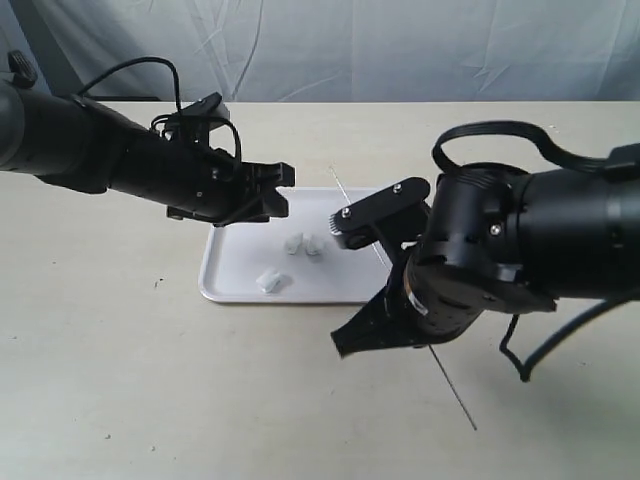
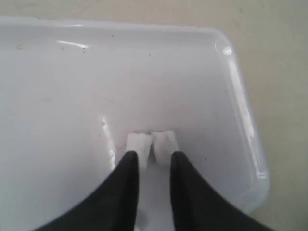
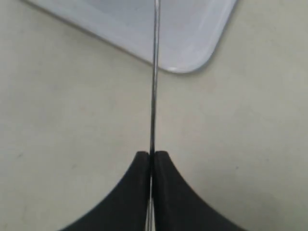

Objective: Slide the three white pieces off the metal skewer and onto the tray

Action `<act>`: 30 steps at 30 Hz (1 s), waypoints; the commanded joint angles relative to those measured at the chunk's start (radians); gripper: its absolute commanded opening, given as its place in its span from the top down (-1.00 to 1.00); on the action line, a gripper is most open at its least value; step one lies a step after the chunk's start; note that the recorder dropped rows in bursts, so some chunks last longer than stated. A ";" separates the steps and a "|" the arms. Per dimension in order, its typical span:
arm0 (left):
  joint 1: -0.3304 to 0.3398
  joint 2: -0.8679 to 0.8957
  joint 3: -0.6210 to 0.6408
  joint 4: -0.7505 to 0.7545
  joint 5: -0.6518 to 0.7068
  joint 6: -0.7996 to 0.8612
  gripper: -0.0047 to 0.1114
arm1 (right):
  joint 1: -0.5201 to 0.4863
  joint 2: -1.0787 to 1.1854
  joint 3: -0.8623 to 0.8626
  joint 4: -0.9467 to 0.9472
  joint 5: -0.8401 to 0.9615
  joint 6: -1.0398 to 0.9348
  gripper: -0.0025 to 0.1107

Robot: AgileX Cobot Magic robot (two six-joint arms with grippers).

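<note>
right hand (image 3: pixel 150 154): pinches bare, thin metal skewer (image 3: pixel 154 96) | left hand (image 2: pixel 153 155): narrowly parted | tray (image 1: pixel 230 268): holds three white pieces (image 1: pixel 268 281), loose

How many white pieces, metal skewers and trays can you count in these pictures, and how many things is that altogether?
white pieces: 3
metal skewer: 1
tray: 1
Total: 5
</note>
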 commanded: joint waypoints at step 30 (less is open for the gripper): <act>0.001 -0.550 0.345 0.530 -0.173 -0.373 0.92 | -0.221 0.398 -0.337 0.171 -0.097 -0.367 0.52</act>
